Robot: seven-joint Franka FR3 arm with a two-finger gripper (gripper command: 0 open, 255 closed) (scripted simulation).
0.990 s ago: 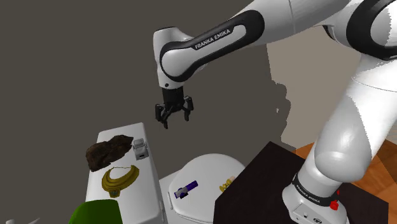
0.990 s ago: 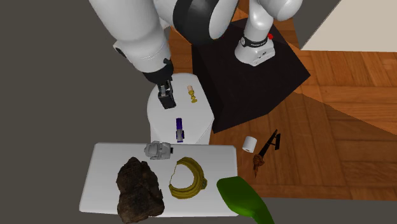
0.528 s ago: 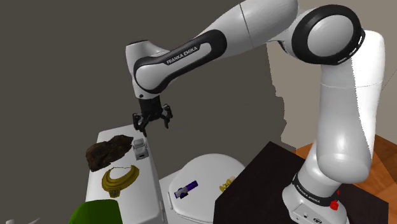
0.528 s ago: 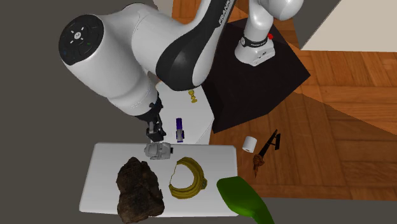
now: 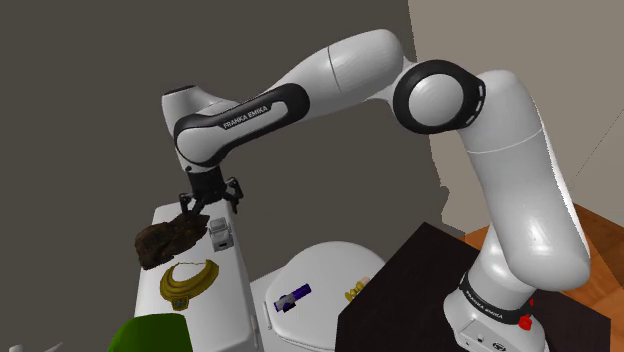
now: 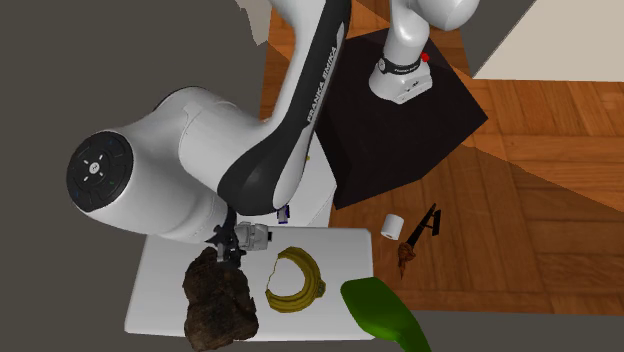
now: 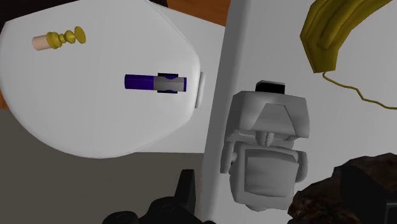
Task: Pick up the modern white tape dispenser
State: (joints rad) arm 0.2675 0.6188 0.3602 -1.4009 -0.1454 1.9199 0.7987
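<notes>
The tape dispenser (image 5: 219,234) is a small pale grey-white block lying on the flat white toilet tank lid (image 5: 238,272), near its back edge. My gripper (image 5: 207,204) hangs open just above it, a little toward the dark rock (image 5: 168,238). In the wrist view the tape dispenser (image 7: 267,153) lies close below the hand, with one black finger (image 7: 185,188) beside it and not touching it. From the second exterior view the arm covers part of the tape dispenser (image 6: 258,236). Nothing is held.
A gold collar-shaped ornament (image 5: 189,281) shares the lid with the rock, and a green object is beside the lid. On the round toilet seat lid (image 5: 320,268) lie a purple item (image 5: 293,297) and a small gold candlestick (image 5: 354,292). The black stand (image 5: 420,290) is at the shoulder view's lower right.
The arm swung toward the shoulder view's left and came down, carrying the gripper from above the toilet seat to just over the tape dispenser. The things on the lid have not moved.
</notes>
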